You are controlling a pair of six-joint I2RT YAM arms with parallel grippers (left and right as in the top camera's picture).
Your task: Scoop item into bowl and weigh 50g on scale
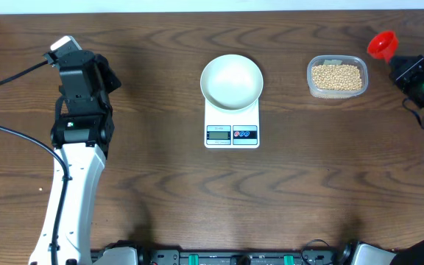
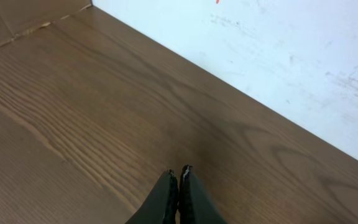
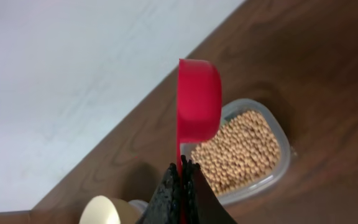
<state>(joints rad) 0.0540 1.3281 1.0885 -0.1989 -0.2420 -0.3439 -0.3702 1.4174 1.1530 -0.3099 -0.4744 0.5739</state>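
Beige-tan beans are lying in a clear plastic tub, filling it in an even layer. The tub is standing on the counter on the right side, towards the far edge. In the right wrist view the beans are showing inside the same tub.

The white bowl is sitting on the far part of the scale, at the centre of the counter and well apart from the tub. No beans are showing in the bowl. The display and the red and blue buttons are facing the near side; the reading is too small to tell.

The right hand is gripping the handle of a red scoop, with both fingers pressed against it. The scoop is sitting just to the far right of the tub. In the right wrist view the right hand is holding the scoop with its cup edge-on, and the tub is showing beyond it. The bowl is appearing at the bottom edge.

The left hand is holding nothing; its fingers are pressed together. It is hanging over bare counter on the left side, near the white wall.
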